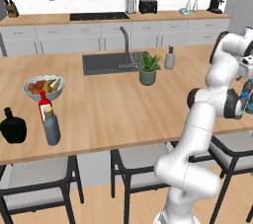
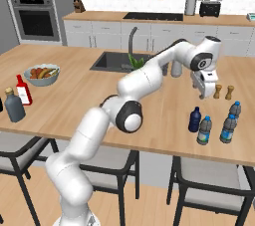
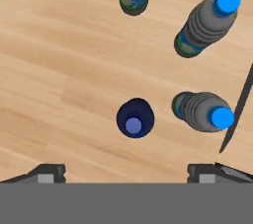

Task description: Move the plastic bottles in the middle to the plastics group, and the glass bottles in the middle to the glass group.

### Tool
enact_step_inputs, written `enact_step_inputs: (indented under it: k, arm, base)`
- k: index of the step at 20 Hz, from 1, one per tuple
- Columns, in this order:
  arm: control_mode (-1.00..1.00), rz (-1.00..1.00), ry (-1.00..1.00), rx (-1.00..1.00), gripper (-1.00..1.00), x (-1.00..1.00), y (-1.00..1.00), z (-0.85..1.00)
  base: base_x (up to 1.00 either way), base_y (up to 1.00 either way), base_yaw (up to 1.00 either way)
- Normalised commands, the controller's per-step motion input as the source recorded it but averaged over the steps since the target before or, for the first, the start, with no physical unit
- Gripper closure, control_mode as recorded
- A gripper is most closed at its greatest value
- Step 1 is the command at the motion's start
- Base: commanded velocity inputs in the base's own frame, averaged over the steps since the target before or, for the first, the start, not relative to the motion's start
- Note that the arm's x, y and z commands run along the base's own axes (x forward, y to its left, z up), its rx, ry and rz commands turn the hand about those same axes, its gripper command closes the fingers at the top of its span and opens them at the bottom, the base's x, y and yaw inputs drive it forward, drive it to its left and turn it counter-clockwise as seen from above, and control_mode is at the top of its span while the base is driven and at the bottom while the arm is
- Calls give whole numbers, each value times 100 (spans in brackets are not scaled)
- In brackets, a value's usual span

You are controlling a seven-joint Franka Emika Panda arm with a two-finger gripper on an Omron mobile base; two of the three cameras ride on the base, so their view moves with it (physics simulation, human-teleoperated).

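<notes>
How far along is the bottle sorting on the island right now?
Mostly done, it looks. The dark grey glass bottle stands by the red bottle and the black bottle. The navy bottle sits among the clear water bottles. The gripper hangs above them, jaws open and empty. Nothing seems left in the middle.

I see a fruit bowl (image 1: 43, 89) at counter left. A potted plant (image 1: 148, 68) stands beside the sink (image 1: 101, 63), near a pump dispenser (image 1: 169, 58).
</notes>
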Motion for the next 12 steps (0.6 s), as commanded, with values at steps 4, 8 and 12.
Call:
enact_step_inputs:
  k: [4,8,12]
  arm:
    - [-100,0,-16,-12,-100,-62,69,6]
    - [-100,0,-15,-15,-100,-46,72,0]
    - [-100,0,-19,-13,-100,-37,60,0]
  base:
    - [0,0,0]
    - [0,0,0]
    - [0,0,0]
